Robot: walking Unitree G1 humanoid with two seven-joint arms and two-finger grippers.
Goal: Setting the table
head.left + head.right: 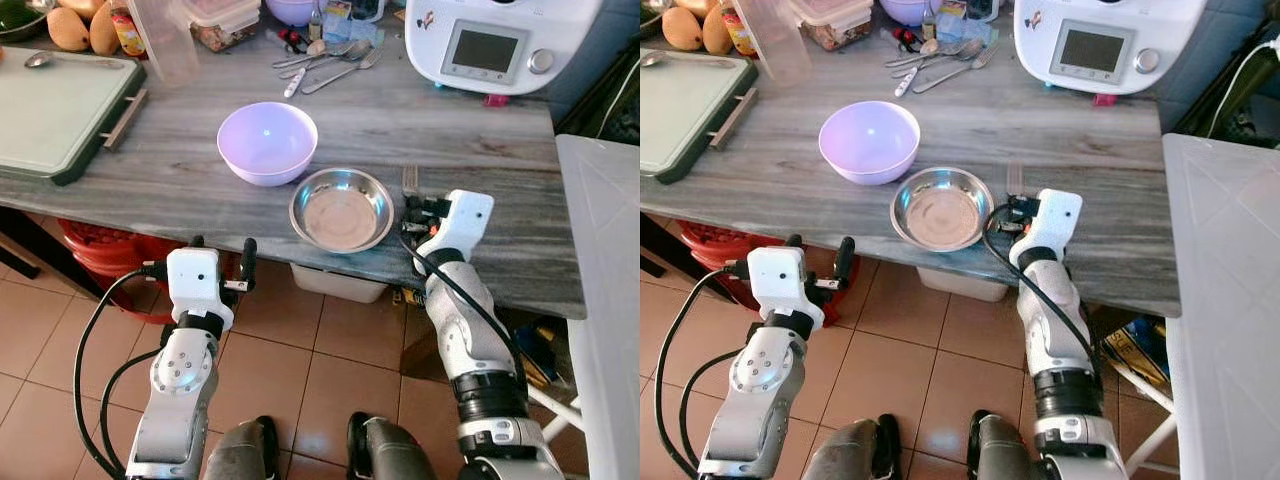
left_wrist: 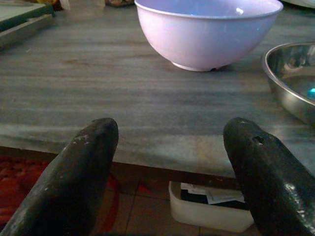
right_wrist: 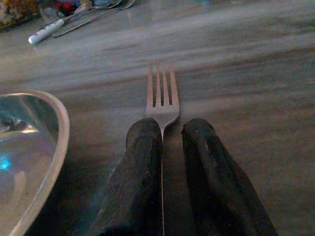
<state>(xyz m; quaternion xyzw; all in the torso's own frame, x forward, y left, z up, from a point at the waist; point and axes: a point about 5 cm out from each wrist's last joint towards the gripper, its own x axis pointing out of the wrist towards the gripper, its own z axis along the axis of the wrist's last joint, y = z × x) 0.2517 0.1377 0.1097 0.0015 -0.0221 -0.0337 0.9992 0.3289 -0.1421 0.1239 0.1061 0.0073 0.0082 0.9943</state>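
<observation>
— Right wrist view: what had the right pincer [image 3: 170, 132] got?

— Its fingers were slightly apart around the handle of a fork [image 3: 161, 96], tines flat on the grey bench [image 1: 450, 140], just beside the steel bowl [image 1: 342, 209].

— And further out?

— A lilac bowl [image 1: 267, 142] sat beside the steel one; the left pincer [image 2: 170, 162] hovered spread and empty off the bench edge.

— The step?

— Laying the fork, I judged. Next: draw back without dragging it.
</observation>
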